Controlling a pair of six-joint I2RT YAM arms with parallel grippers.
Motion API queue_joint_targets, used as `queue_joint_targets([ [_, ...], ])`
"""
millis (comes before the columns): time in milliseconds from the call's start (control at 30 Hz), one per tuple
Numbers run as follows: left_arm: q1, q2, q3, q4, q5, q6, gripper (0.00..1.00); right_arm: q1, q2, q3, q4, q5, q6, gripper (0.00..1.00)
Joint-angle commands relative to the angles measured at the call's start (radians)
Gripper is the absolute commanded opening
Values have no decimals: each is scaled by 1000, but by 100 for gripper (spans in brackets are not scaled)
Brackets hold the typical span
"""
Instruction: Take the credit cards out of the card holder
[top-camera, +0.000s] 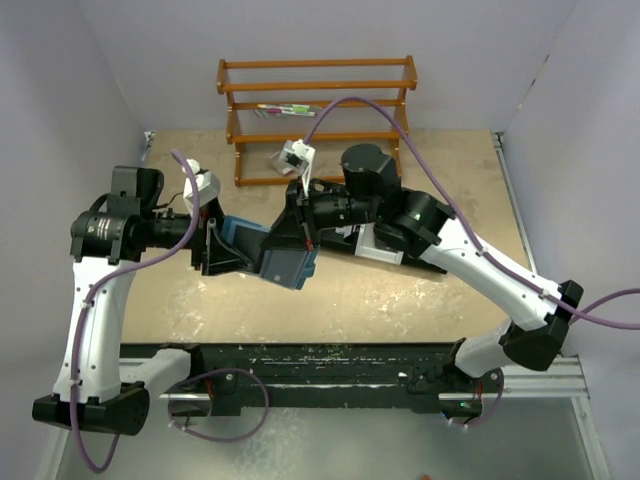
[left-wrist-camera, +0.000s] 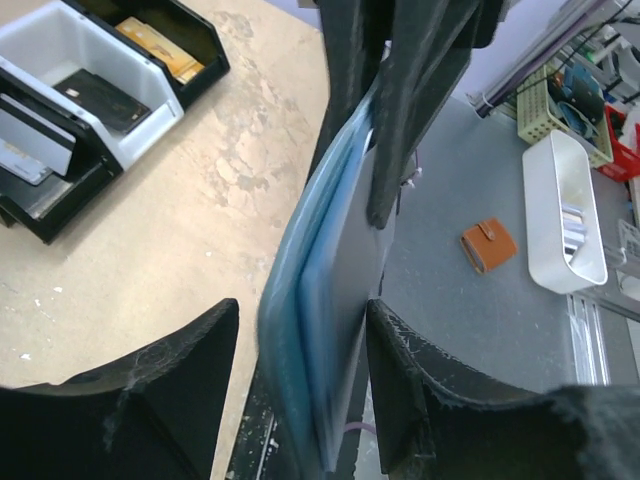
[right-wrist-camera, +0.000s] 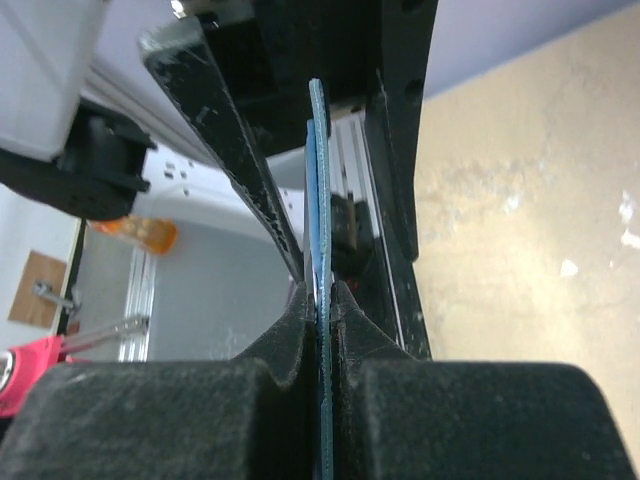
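The teal-blue card holder (top-camera: 285, 262) hangs in the air between my two grippers over the middle of the table. My right gripper (right-wrist-camera: 318, 290) is shut on its thin upper edge (right-wrist-camera: 318, 200). My left gripper (left-wrist-camera: 302, 310) stands open around its lower part (left-wrist-camera: 300, 330), with a clear gap at the left finger (left-wrist-camera: 190, 350). The right finger (left-wrist-camera: 400, 360) lies close against a flat grey face (left-wrist-camera: 352, 270) that may be a card. A dark credit card (left-wrist-camera: 95, 95) lies in the tray's white compartment. In the top view the left gripper (top-camera: 235, 255) faces the right gripper (top-camera: 300, 238).
The three-compartment tray (left-wrist-camera: 150, 115) stands on the table under the right arm, with an orange-brown item (left-wrist-camera: 160, 50) in its black end. A wooden rack (top-camera: 315, 110) is at the back. Off the table lie an orange wallet (left-wrist-camera: 489, 244) and a white bin (left-wrist-camera: 565, 215).
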Motion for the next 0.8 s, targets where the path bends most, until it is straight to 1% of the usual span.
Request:
queue_joint_targets([
  [0,-1,25,54,-221,75,275,56,0,28,105,-194,-70,-129,0],
  [233,-1,37,30,-224,90,290,56,0,68,160,-264,-89,-176,0],
  [300,-1,34,19,-214,101,282,53,-1,69,167,-270,-96,-186,0],
  [333,-1,34,12,-200,106,268,48,0,67,170,-274,-98,-192,0],
  [367,-1,35,3,-179,108,242,42,0,68,179,-279,-97,-200,0],
  [467,-1,33,-21,-103,118,163,18,-1,80,216,-313,-106,-230,0],
  [567,-1,33,-28,-37,146,78,8,-4,90,242,-336,-112,-248,0],
  [600,-1,32,-30,-15,159,44,5,-9,88,239,-328,-120,-247,6],
  [633,-1,31,-36,13,181,-3,3,-17,83,231,-313,-129,-236,18],
  [667,-1,28,-43,47,191,-53,0,-28,73,214,-288,-129,-221,28],
  [700,-1,25,-54,84,215,-110,0,-43,57,192,-259,-127,-199,36],
  [767,-1,22,-70,139,251,-195,0,-96,8,129,-162,-114,-129,49],
])
